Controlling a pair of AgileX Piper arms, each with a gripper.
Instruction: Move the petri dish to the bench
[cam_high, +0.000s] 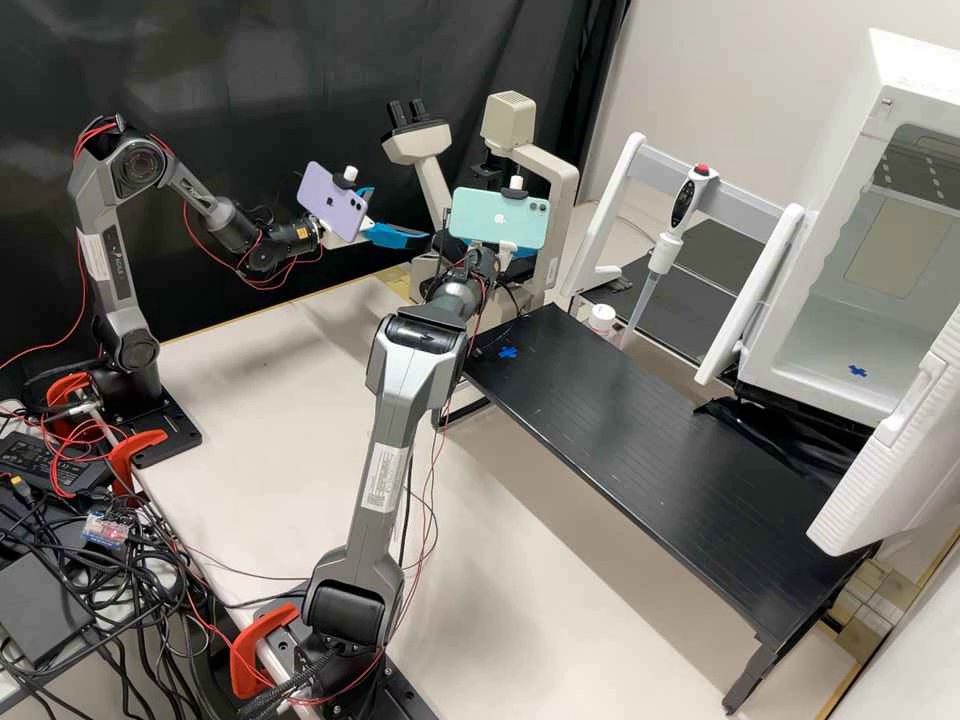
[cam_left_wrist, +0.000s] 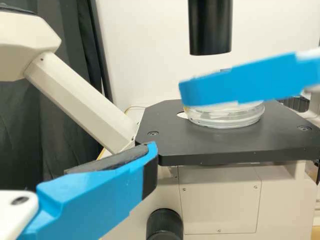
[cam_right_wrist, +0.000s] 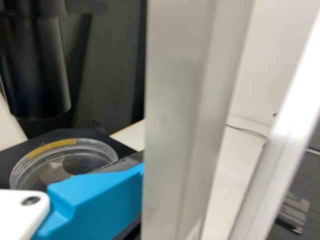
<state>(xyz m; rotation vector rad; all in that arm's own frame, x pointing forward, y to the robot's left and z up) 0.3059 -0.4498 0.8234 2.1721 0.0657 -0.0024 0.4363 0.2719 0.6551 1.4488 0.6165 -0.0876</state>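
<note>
Your petri dish (cam_left_wrist: 225, 121) sat flat on the black stage (cam_left_wrist: 200, 148) of the microscope (cam_high: 562, 225), below a dark cylinder (cam_left_wrist: 210, 30), with its upper part hidden from you in the left wrist view. Your left tool (cam_high: 401, 214) was near the microscope, its fingers wide apart with nothing between them. Your right tool (cam_high: 508, 247) was also near the microscope, below a teal phone (cam_high: 498, 217); its fingers were wide apart. On your black worktop (cam_high: 640, 420) lay a blue cross mark (cam_high: 508, 352), and a pipette (cam_high: 660, 255) hung beyond the worktop.
</note>
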